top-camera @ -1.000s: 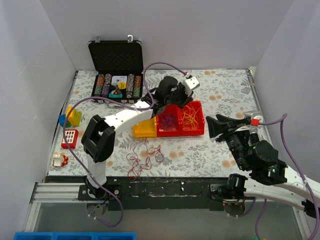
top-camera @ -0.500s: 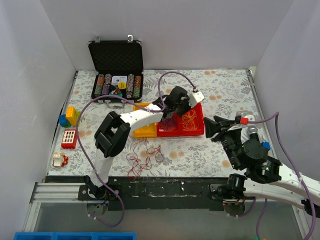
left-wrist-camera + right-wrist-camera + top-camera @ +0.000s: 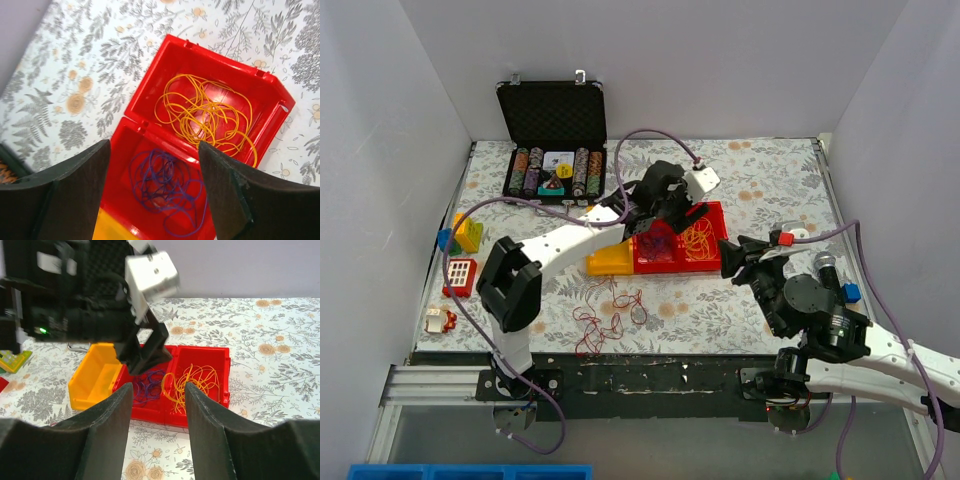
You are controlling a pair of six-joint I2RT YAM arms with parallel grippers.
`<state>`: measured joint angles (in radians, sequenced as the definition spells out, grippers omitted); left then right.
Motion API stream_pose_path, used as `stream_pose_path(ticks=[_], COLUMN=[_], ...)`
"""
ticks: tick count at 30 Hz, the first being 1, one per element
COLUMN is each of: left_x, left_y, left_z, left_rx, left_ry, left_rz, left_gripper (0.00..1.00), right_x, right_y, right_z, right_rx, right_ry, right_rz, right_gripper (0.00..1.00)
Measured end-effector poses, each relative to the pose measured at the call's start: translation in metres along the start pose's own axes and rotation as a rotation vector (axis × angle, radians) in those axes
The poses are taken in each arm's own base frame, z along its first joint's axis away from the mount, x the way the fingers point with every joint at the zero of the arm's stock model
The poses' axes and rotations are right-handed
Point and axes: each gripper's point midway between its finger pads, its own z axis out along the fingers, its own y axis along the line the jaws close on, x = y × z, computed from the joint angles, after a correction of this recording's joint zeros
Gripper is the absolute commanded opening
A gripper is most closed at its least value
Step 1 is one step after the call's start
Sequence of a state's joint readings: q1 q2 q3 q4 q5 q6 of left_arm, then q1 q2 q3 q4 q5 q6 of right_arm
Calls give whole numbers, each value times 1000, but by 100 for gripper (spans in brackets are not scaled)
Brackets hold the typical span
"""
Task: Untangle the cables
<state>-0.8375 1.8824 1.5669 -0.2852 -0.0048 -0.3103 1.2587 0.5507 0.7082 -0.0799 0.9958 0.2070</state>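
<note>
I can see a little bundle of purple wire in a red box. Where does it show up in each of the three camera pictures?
Top external: the purple wires lie just left of centre, in the left compartment of the red box.
Left wrist: bottom centre, in the lower compartment.
Right wrist: centre-left, in the left red compartment.
Shared landmark: the orange wires in the neighbouring compartment.
</note>
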Motion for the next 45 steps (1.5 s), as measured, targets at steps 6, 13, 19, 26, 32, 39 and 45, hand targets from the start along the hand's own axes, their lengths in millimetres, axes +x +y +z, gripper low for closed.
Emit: stream_pose_path(ticks=[6, 13, 19, 26, 32, 39, 45], left_x=[-35, -22, 4, 65, 166, 201, 207], left_y=[14, 25, 52, -6, -53, -48, -37], left_z=[-42, -64, -157, -232, -224, -213, -200], left_rx=[-35, -11, 32, 200, 323, 223, 138], left_ry=[-70, -16, 1, 62, 307, 383, 357], left_rz=[-2, -47, -74, -22, -90, -136, -149], left_gripper=[70, 82, 89, 89, 88, 85, 83], right_x=[8, 35, 90, 166, 203, 206, 210], right_y=[5, 28, 69, 113, 122, 130, 133], right_z=[4, 12, 20, 12, 5, 6, 7], right_rx=[1, -74, -258, -461, -504, -521, -526], right_ry=[22, 100, 271, 502, 603, 606, 607], right_rz=[-24, -57, -117, -129, -102, -71, -68], right_gripper=[53, 62, 69, 71, 71, 71, 71])
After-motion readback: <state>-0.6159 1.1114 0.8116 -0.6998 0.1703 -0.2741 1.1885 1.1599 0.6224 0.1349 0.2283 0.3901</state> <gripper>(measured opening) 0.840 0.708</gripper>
